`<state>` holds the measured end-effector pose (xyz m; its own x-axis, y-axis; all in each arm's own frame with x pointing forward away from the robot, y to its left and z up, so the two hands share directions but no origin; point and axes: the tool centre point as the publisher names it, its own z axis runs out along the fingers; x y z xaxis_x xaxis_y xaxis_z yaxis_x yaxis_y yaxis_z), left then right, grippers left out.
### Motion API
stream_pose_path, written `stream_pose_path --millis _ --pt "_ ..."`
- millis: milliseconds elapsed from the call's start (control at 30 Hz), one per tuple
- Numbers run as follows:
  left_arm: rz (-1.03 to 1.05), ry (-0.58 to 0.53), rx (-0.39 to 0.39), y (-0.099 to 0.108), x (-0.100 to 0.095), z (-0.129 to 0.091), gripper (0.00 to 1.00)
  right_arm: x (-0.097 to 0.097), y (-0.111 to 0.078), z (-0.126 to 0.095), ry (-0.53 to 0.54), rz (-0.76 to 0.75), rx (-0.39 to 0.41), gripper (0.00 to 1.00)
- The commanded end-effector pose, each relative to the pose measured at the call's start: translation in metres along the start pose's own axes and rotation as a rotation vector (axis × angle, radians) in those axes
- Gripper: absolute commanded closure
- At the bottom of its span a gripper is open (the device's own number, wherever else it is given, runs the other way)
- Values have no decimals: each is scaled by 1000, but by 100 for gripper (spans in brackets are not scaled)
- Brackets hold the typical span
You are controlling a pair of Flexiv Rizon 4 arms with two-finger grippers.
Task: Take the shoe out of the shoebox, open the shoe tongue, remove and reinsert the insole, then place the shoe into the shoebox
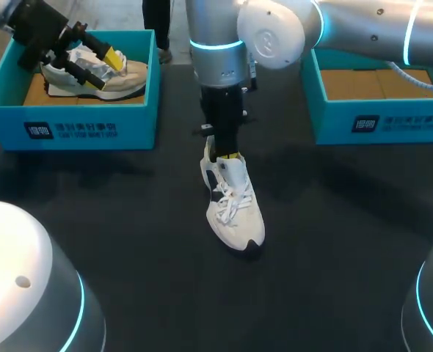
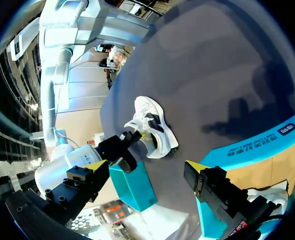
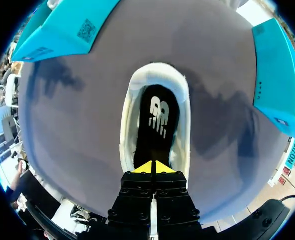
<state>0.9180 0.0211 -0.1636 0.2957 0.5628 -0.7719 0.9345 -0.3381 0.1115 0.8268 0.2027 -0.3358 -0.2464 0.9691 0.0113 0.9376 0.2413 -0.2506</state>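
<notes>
The right gripper (image 3: 152,167) has its yellow tips pressed flat together at the tongue end of the white sneaker's (image 1: 235,207) opening. Whether they pinch an edge of the black insole (image 3: 157,125) is hidden under the tips themselves, and the tongue cannot be made out beneath the fingers. The sneaker stands upright on the dark table (image 1: 128,220), between the two teal boxes, its toe pointing away from them and the insole lying inside it.

The left gripper (image 2: 143,166) is spread wide with nothing clamped between its fingers. It hangs in the left shoebox (image 1: 84,128) over a beige-and-white sneaker (image 1: 121,81). From above both of its yellow tips show, close against that shoe's upper, and whether they touch is unclear. The right shoebox (image 1: 378,121) is partly covered by the right arm.
</notes>
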Motion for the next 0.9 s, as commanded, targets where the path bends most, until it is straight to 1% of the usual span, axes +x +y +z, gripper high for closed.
stream_pose_path --millis 33,67,100,133,333,667,900 --pt "0 4 1 0 0 0 0 3 0 4 12 7 20 62" --pt "0 4 1 0 0 0 0 4 -2 4 14 12 19 50" --pt "0 4 1 0 0 0 0 4 -3 4 14 16 22 9" --pt "0 4 1 0 0 0 0 4 -4 4 17 19 21 0" --pt "0 4 1 0 0 0 0 3 -7 8 20 13 41 0" --pt "0 4 1 0 0 0 0 5 -2 11 14 -27 60 0" --pt "0 4 1 0 0 0 0 7 -4 6 9 -43 54 0"
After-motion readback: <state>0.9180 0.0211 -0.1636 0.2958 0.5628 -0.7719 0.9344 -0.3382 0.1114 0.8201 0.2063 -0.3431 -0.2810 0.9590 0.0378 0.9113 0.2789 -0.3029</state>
